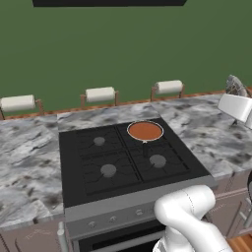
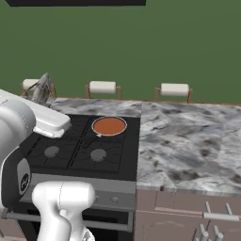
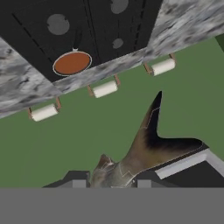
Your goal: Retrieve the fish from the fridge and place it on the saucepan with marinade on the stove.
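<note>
Overhead, the gripper (image 3: 108, 183) has its jaws clamped on the fish (image 3: 144, 148), carried high, ready for lowering. Its target, the saucepan (image 1: 145, 131) of marinade (image 1: 145, 131), waits on the stove (image 1: 88, 184)'s far right burner.

The saucepan (image 1: 144, 131) sits on the stove's (image 1: 83, 184) back-right burner, counter (image 1: 29, 162) on both sides.

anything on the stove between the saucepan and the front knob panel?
Nothing loose. In the left base view, the stretch from the saucepan to the stove front panel holds just bare black grates and the front burner caps. The right base view agrees.
</note>
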Robot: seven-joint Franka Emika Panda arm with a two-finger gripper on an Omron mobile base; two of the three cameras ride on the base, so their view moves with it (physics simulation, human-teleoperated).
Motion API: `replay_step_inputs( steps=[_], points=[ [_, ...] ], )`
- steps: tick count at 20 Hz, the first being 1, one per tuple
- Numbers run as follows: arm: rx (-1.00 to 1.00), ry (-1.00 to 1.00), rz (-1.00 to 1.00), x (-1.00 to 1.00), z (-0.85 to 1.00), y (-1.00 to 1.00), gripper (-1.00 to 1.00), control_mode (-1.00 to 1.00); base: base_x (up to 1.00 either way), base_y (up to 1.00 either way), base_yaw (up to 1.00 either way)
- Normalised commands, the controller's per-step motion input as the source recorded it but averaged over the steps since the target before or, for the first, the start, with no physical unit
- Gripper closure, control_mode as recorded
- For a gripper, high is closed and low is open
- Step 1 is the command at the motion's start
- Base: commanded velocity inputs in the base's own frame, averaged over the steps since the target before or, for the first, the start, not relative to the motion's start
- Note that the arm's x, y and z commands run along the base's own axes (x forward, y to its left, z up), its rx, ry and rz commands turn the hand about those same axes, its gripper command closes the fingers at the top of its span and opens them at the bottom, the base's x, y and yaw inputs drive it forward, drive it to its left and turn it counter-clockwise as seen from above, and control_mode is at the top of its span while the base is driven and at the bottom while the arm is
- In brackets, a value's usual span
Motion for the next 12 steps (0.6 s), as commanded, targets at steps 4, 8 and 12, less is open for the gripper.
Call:
replay_step_inputs(
  steps=[4, 8, 12],
  points=[
    [0.00, 0.00, 0.00, 0.00, 0.00, 0.00, 1.00, 1.00, 0.12, 0.00, 0.00],
    [0.00, 0.00, 0.00, 0.00, 0.00, 0.00, 1.00, 1.00, 0.01, 0.00, 0.01],
    [0.00, 0.00, 0.00, 0.03, 0.00, 0.00, 1.00, -1.00, 0.00, 0.00, 0.00]
  ],
)
